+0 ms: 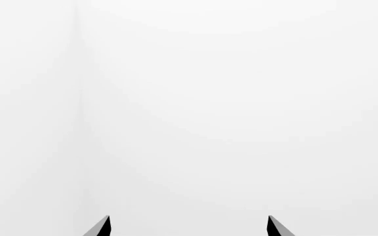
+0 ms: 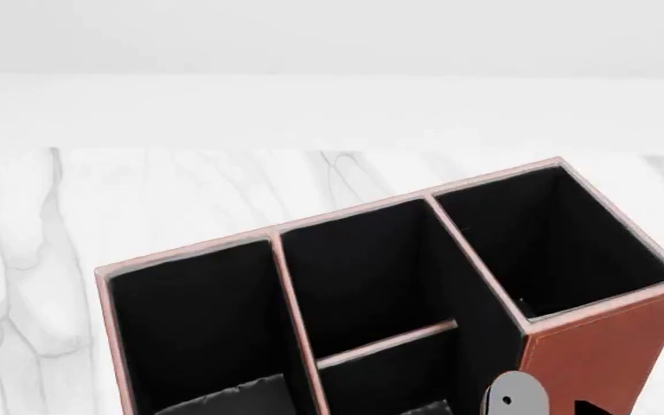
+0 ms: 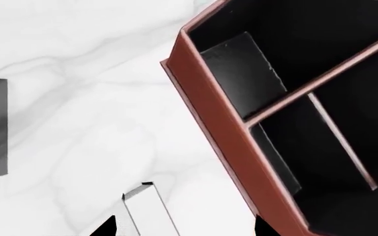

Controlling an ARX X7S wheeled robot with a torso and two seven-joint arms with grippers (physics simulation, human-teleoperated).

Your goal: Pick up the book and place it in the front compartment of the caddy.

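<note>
Table (image 2: pixel 136 207): white marble, below a white wall in the head view.

Caddy (image 2: pixel 603 346): reddish-brown box, black lining. It stands on the table close under the head camera, its near edge cut off. There is a long cell on the robot's left, a taller cell on the right, and a pair split by a thin bar (image 2: pixel 384 343) in the middle.

Front compartment (image 2: pixel 384 385): I take it as the nearer cell of that pair. No book shows in the part visible.

Book (image 3: pixel 148 209): white page block with a black cover edge, on the table just beside the caddy's outer wall. It shows between the right gripper (image 3: pixel 183 227) tips, nearer one of them. I cannot tell whether it touches.

Right jaws: spread wide, gripping nothing. You look lined up to straddle the book before clenching.

Left gripper (image 1: pixel 187 227): jaws released, facing blank white, well clear of the work. That keeps it out of the right arm's way.

Watch the caddy wall when you close.
</note>
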